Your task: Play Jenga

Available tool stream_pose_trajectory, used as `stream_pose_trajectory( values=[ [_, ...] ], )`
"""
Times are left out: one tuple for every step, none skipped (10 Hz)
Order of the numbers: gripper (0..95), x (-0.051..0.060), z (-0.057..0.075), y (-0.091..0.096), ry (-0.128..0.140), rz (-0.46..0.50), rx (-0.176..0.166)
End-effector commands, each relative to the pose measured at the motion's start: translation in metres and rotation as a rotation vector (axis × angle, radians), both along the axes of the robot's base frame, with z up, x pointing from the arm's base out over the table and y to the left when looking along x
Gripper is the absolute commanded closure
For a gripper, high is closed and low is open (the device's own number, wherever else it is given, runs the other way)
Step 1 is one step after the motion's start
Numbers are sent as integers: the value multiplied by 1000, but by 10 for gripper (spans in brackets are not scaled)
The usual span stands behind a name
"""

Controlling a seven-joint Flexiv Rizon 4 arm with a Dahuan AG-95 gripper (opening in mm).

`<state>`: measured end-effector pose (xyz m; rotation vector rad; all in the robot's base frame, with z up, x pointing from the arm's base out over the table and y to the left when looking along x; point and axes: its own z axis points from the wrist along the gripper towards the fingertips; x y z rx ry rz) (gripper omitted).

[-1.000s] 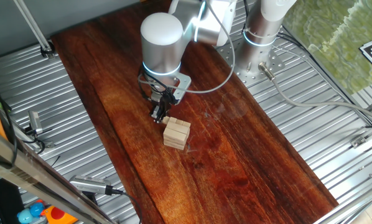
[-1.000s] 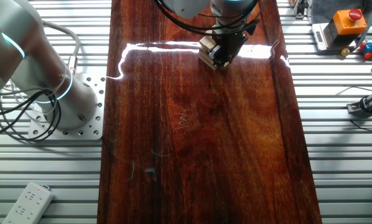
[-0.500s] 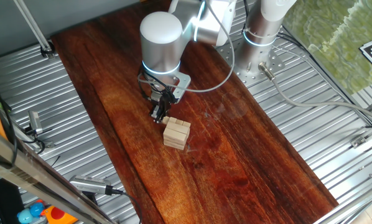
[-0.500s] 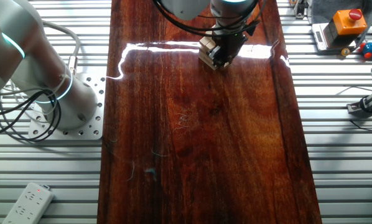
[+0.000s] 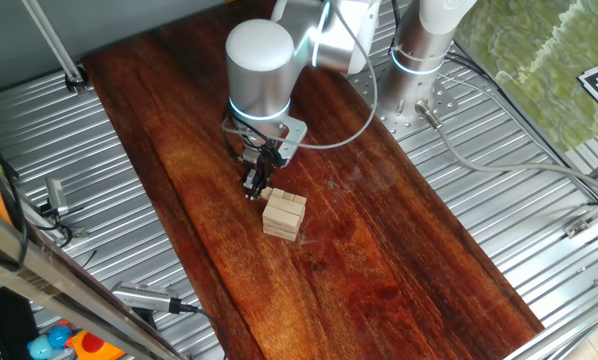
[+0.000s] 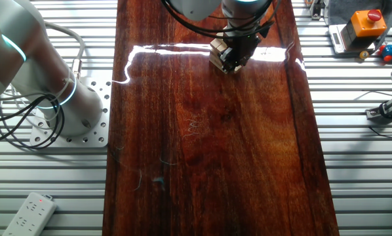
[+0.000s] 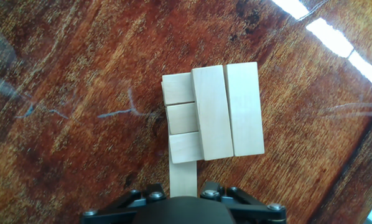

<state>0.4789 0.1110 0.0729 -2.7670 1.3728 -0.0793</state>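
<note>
Slightly open, the pincer (image 5: 256, 188) sits beside the Jenga stack (image 5: 284, 215).

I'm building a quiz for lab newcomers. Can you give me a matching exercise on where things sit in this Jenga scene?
Things:
1. Jenga stack
2. protruding block
3. white power strip
4. orange box with red button

Places:
A. on ribbed metal, bottom left of the other fixed view
B. sticks out of a lower layer toward the gripper
C. on ribbed metal, top right of the other fixed view
D. on the dark wooden board

Pairs: 1-D, 2-B, 3-A, 4-C
</note>
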Motion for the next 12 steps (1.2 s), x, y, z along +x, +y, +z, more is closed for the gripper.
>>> stream_pose_trajectory(
  values=[
    [380,0,0,0,5,1,6],
    [380,0,0,0,7,2,10],
    [380,0,0,0,10,1,15],
    [190,0,0,0,10,-1,18],
    [190,0,1,0,12,-6,22],
    [190,0,2,0,13,-9,22],
    [380,0,4,0,13,-8,23],
    [380,0,6,0,12,-10,23],
    [380,0,9,1,12,-13,24],
    [380,-1,12,1,11,-15,22],
    [380,-1,13,1,11,-15,22],
    [380,-1,14,1,10,-12,21]
  ],
)
